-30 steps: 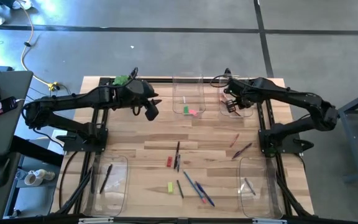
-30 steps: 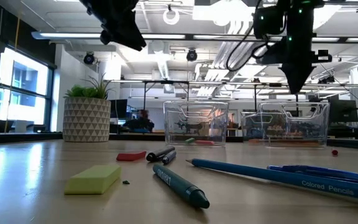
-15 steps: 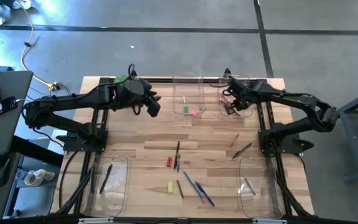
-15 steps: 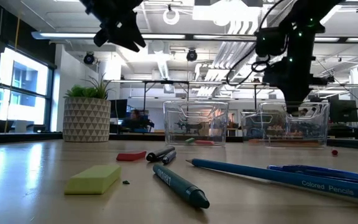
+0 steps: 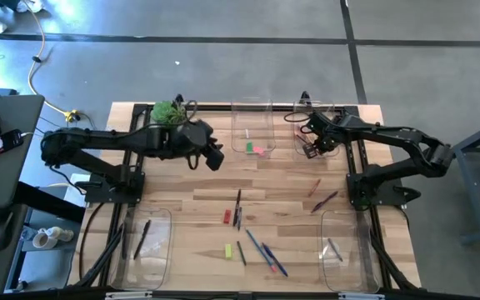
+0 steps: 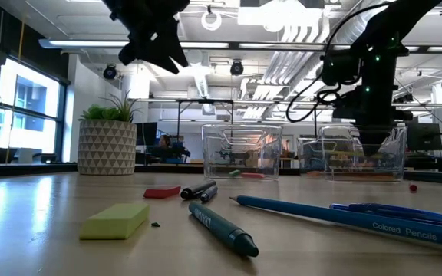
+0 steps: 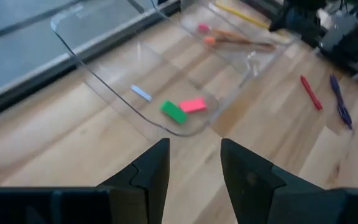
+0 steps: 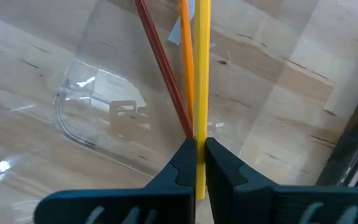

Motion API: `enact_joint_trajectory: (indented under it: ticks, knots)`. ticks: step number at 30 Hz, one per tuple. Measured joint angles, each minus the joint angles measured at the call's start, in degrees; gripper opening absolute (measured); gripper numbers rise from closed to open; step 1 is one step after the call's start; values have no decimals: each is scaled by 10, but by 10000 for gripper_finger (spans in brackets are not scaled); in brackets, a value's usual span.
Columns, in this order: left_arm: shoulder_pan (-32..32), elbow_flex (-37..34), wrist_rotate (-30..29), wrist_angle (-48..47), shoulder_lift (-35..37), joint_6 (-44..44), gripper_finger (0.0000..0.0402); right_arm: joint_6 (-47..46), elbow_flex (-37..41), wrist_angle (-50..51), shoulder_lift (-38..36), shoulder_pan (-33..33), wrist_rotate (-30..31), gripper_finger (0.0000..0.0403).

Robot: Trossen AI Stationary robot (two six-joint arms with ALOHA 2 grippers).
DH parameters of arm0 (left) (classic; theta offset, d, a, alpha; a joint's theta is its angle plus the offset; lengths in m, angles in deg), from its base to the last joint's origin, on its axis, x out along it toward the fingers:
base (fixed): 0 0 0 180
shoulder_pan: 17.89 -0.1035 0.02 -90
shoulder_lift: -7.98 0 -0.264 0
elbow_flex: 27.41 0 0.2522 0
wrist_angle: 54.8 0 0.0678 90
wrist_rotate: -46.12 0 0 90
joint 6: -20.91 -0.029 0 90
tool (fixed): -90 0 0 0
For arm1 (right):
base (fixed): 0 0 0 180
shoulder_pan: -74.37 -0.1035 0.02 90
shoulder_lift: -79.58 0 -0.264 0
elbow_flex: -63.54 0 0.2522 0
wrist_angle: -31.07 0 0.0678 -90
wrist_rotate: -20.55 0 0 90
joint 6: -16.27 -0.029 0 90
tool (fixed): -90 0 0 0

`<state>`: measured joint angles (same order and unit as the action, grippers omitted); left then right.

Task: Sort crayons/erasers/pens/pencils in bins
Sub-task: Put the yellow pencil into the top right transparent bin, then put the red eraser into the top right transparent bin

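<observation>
Right gripper (image 8: 196,163) is clamped on a long, thin yellow pencil (image 8: 202,68), held over the far right bin (image 5: 324,137). That clear bin already contains a dark red stick (image 8: 160,62) and an orange one, the latter partly hidden. Left gripper (image 7: 191,165) hangs partly open and empty beside the far middle bin (image 7: 104,74), which holds a green eraser (image 7: 174,112), a pink eraser (image 7: 193,104) and, apparently, a pale blue piece.
</observation>
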<state>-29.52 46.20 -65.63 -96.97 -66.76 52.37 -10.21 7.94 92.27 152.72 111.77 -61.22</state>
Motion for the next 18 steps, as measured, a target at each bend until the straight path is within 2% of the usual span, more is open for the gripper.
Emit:
enact_joint_trajectory:
  ticks: [6, 18]
  knots:
    - [28, 0, 31, 0, -38, 52, 131, 15, 0, -10, 0, 1, 0, 18]
    - [67, 0, 77, -4, -61, 143, 131, 71, 0, -15, 0, 1, 5, 102]
